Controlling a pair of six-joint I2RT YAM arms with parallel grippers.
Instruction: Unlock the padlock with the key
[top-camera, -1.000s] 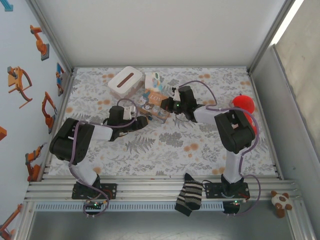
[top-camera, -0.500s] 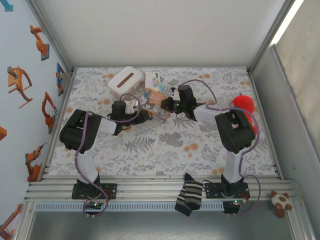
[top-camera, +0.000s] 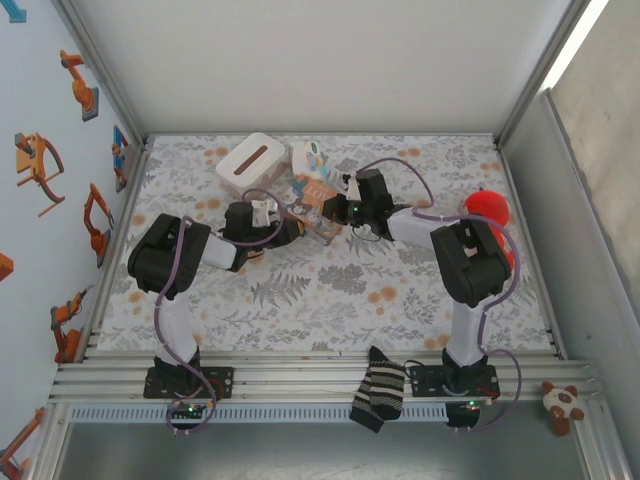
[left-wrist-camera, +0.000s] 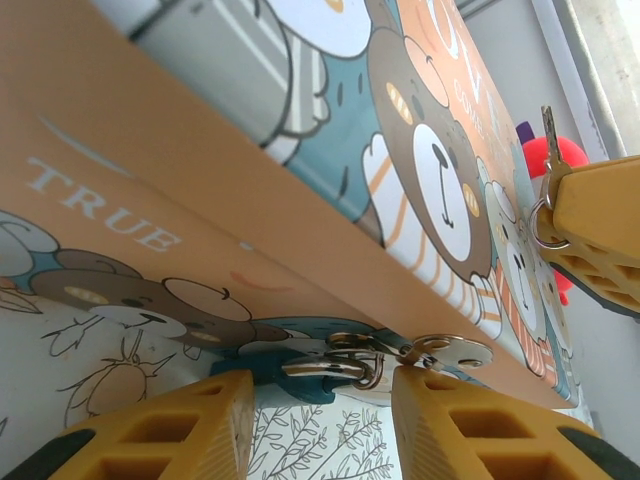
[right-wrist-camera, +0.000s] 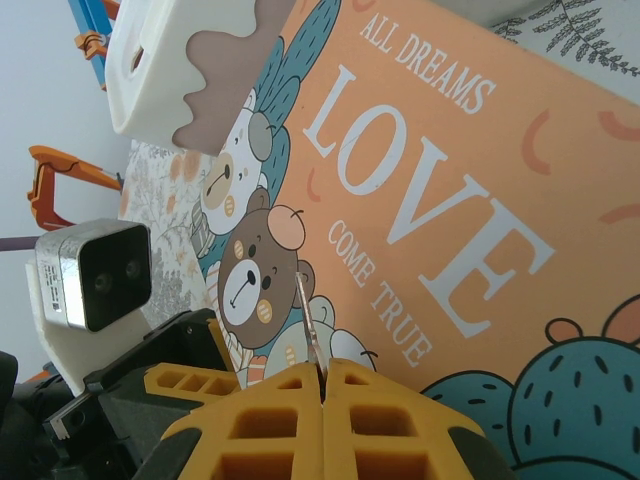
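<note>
The padlock (left-wrist-camera: 290, 388), a small dark blue lump with a silver shackle, hangs from the metal hasp (left-wrist-camera: 450, 352) on the front edge of the brown cartoon box (left-wrist-camera: 200, 190). My left gripper (left-wrist-camera: 322, 382) is open, with one yellow finger on each side of the padlock. The right finger touches the hasp plate. My right gripper (right-wrist-camera: 322, 368) is shut on the key (right-wrist-camera: 310, 315), whose blade sticks out over the box lid (right-wrist-camera: 430, 190). In the left wrist view the key (left-wrist-camera: 548, 140) rises from the right gripper's finger (left-wrist-camera: 600, 230). From above, both grippers (top-camera: 290, 228) (top-camera: 335, 212) meet at the box (top-camera: 312, 203).
A white tissue box (top-camera: 252, 163) and a white cartoon container (top-camera: 307, 158) stand just behind the printed box. A red ball (top-camera: 487, 207) lies at the right. A striped sock (top-camera: 380, 393) hangs over the front rail. A small plush toy (top-camera: 565, 403) lies off the table.
My left arm has reached in further toward the box, and its jaws have narrowed around the padlock. The right gripper has stayed where it was with the key.
</note>
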